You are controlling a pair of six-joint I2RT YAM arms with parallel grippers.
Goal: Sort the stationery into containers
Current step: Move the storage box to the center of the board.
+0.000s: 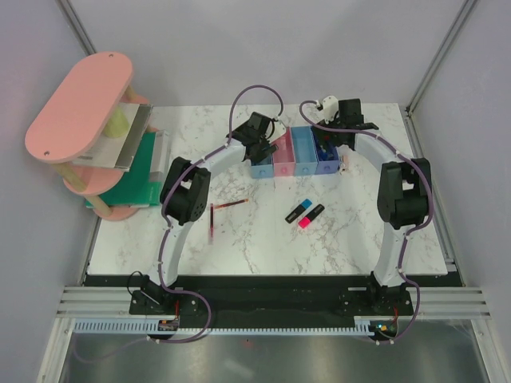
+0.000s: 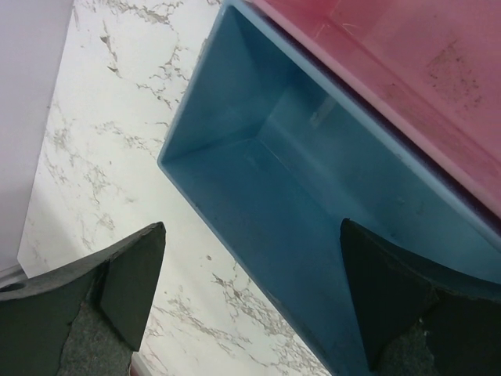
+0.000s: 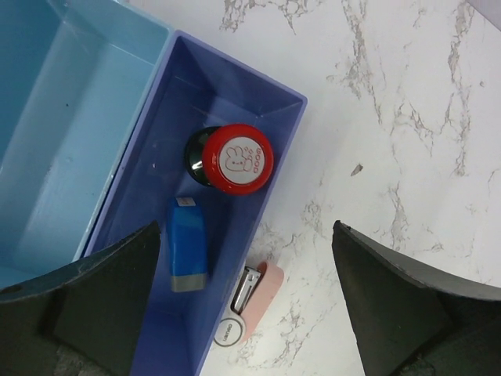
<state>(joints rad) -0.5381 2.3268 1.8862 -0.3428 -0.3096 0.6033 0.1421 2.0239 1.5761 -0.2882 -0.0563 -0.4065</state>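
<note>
**Wide-open fingers above the bins, four loose pieces in front of the row**

Dark fingertips fill the bottom of both wrist views. The left gripper hangs with jaws spread wide and nothing between them over the light-blue end bin, which looks empty. The right gripper hangs just as wide and empty-handed over the purple bin at the other end of the row of bins.

Inside the purple bin are the red-capped stamp and the blue block. A small pinkish piece with a metal clip lies on the table outside the row, touching the purple bin's outer wall.

Likely trouble:
- Either gripper, if it swings off sideways while low, could hook a bin wall with a spread finger and drag the joined row.
- The pinkish piece leaves a finger no room on its bin side, so a grab may jam or shove the bin.
- Two dark-red pens lie flat on the near side of the row with their ends close together. They are thin, so the fingers may scrape the marble table or flick one pen into the other.
- The blue highlighter and pink highlighter lie just beside each other on the near side of the row. Closing on one may trap both or roll its neighbour away.
</note>
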